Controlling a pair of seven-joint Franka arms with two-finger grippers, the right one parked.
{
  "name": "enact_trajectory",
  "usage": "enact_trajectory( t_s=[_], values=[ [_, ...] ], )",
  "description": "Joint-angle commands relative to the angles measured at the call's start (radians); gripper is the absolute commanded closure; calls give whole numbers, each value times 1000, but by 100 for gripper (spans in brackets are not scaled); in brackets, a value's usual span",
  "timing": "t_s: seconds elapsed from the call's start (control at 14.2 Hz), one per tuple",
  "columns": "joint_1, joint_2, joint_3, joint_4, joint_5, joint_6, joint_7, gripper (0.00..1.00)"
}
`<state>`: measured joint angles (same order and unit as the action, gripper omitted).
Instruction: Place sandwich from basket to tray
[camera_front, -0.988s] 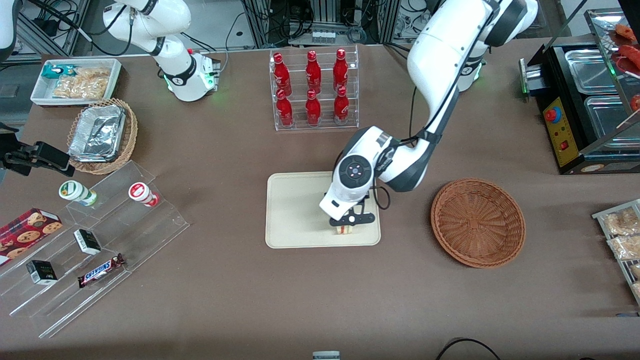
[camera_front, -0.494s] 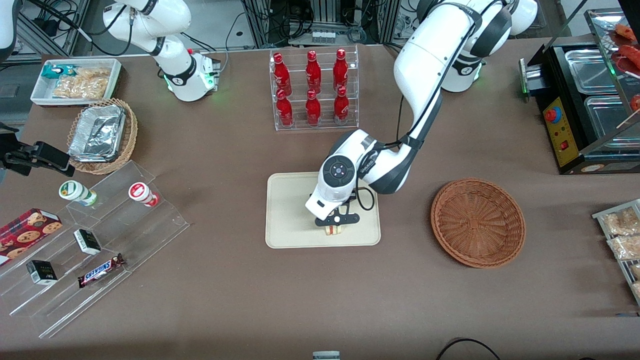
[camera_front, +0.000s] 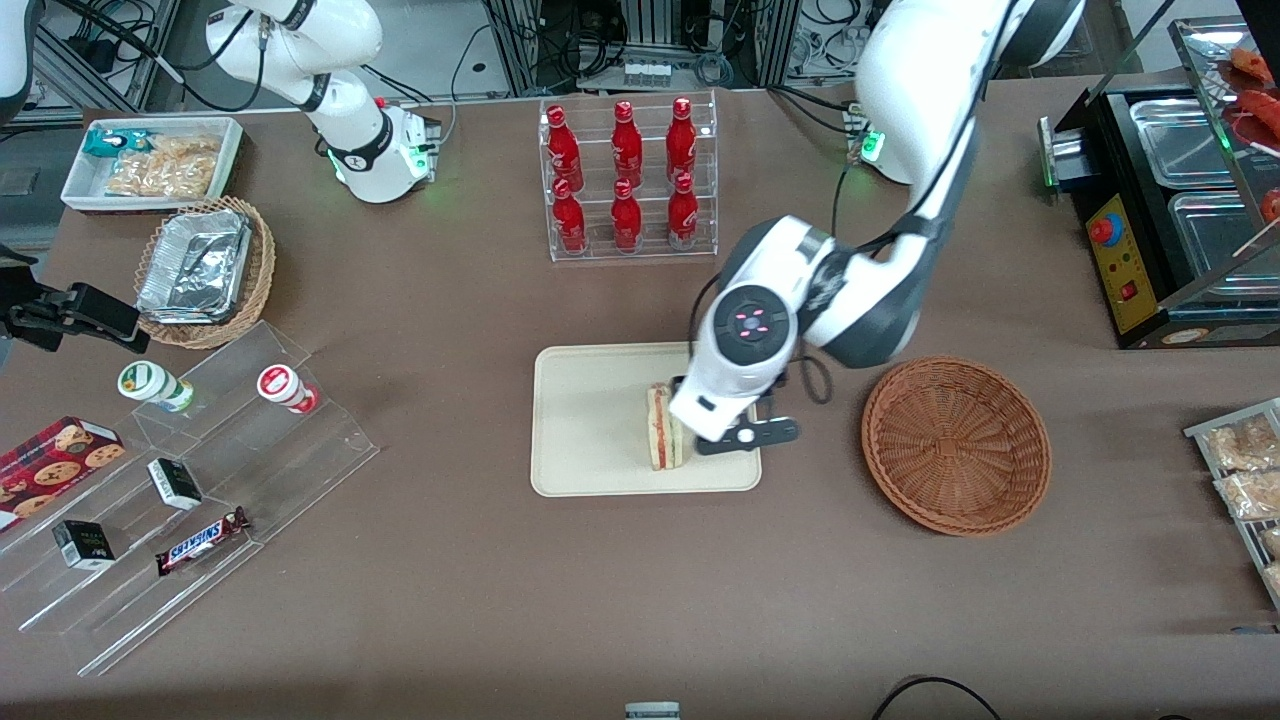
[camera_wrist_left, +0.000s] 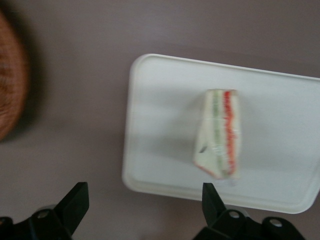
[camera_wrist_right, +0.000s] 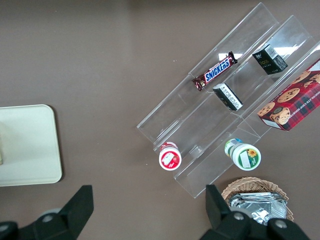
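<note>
Brown table, sandwich (camera_front: 664, 428) on tray (camera_front: 585, 420), gripper (camera_front: 738, 440) jaws open beside it, basket (camera_front: 955, 445) apart

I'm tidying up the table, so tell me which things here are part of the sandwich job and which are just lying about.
Part of the job:
sandwich, lying on the tray
basket
gripper, open, above the tray's edge

Just lying about:
red bottles
foil containers
Snickers bar
cookie box

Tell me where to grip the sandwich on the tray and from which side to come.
Come from above and close on the two flat bread faces of the sandwich; it stands on edge on the tray, filling stripes up. The gripper is open above the tray's edge.
</note>
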<state>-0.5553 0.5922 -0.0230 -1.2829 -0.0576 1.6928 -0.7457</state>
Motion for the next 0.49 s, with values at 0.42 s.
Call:
enact_trajectory(
  t_s=[0.42],
  values=[
    [236,-258,2,-277,12,-68,277,0]
  ],
)
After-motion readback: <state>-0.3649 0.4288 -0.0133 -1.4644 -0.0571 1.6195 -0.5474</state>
